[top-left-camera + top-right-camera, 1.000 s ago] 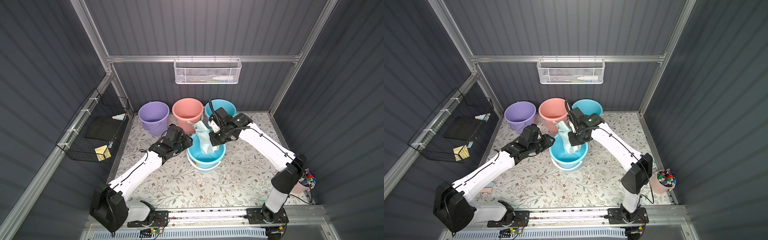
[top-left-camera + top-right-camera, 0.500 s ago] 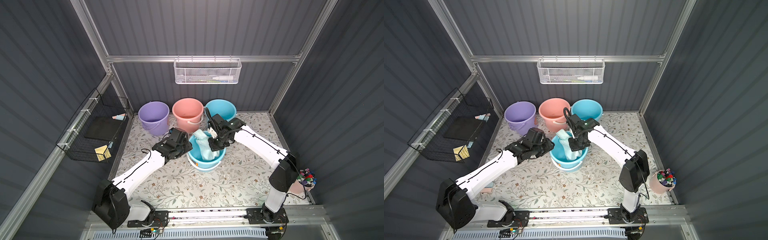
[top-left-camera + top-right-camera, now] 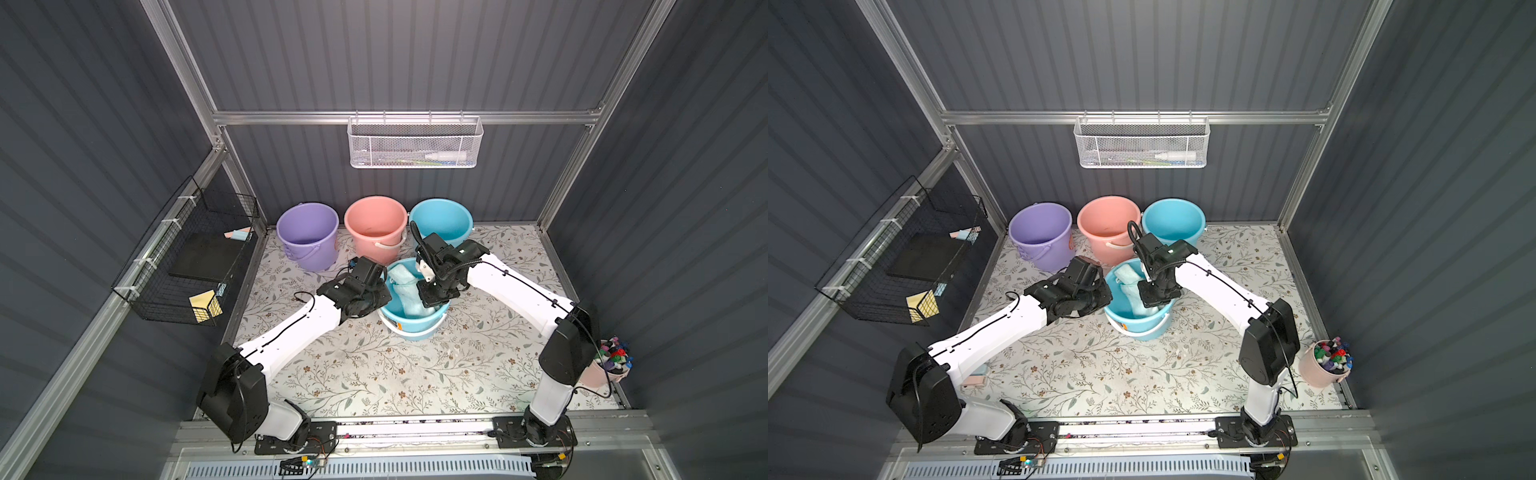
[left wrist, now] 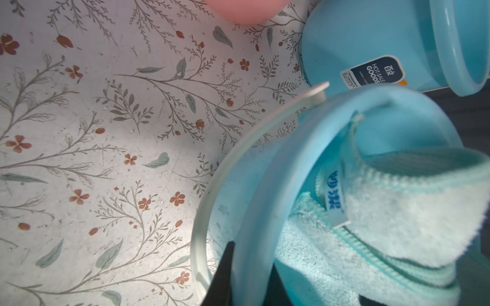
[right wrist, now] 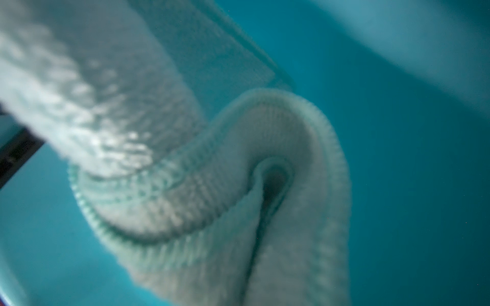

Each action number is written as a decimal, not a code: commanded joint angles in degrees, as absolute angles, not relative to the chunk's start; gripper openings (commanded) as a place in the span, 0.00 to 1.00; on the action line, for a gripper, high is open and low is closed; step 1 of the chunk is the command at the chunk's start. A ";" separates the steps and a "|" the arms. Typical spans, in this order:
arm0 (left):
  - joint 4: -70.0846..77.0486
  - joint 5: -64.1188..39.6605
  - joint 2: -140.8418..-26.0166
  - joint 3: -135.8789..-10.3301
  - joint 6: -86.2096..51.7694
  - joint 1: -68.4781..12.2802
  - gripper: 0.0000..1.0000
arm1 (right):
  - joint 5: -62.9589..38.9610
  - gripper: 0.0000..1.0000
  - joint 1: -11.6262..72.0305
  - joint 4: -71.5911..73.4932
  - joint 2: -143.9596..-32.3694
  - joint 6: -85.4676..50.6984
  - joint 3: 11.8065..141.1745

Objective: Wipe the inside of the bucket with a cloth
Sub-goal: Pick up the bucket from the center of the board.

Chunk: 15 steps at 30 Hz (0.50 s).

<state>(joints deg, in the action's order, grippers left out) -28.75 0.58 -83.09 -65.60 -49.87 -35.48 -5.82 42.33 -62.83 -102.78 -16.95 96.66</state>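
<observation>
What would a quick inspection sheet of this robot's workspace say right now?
Surface: table with a floral cover, faintly speckled.
Job's things: cloth bunched inside the front blue bucket.
Clutter: purple bucket, pink bucket and back blue bucket in a row behind; pink cup of coloured bits by the table's edge.
Grippers: left gripper shut on the front blue bucket's rim; right gripper shut on the cloth, inside that bucket.
Cables: black cable loops above the right wrist; no snag seen.
Surroundings: white mesh basket on the back wall; black wire basket on a side wall.
</observation>
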 commanded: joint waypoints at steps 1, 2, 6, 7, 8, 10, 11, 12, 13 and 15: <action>-29.09 4.50 -83.51 -70.24 -47.36 -35.60 0.00 | -5.97 0.04 42.64 -64.28 -100.07 -17.49 95.88; -29.18 5.41 -83.67 -71.18 -46.47 -35.60 0.00 | -6.05 0.04 42.63 -64.53 -99.73 -17.41 95.85; -27.90 10.49 -83.75 -74.42 -40.68 -36.25 0.00 | -5.33 0.04 42.63 -64.65 -97.89 -17.11 95.00; -27.08 11.26 -83.54 -74.53 -39.35 -36.45 0.00 | -5.02 0.04 42.63 -64.32 -97.42 -17.01 94.48; -26.49 12.32 -83.38 -74.71 -38.14 -36.68 0.00 | -4.64 0.03 42.63 -63.57 -97.00 -16.89 93.74; -24.23 12.76 -82.76 -74.24 -35.17 -37.14 0.00 | -4.20 0.01 42.63 -61.87 -96.36 -16.34 92.13; -23.36 13.32 -82.46 -73.81 -34.26 -37.43 0.00 | -4.26 0.01 42.63 -61.08 -96.16 -15.86 91.49; -22.31 13.66 -82.26 -73.38 -32.96 -37.84 0.00 | -4.32 0.00 42.63 -60.08 -96.09 -15.29 90.88; -21.34 13.65 -82.11 -72.95 -31.82 -38.17 0.00 | -4.27 0.00 42.63 -59.10 -96.06 -14.74 90.28; -19.10 14.61 -81.90 -71.78 -28.65 -39.66 0.00 | -3.92 0.00 42.63 -56.15 -96.40 -14.00 88.86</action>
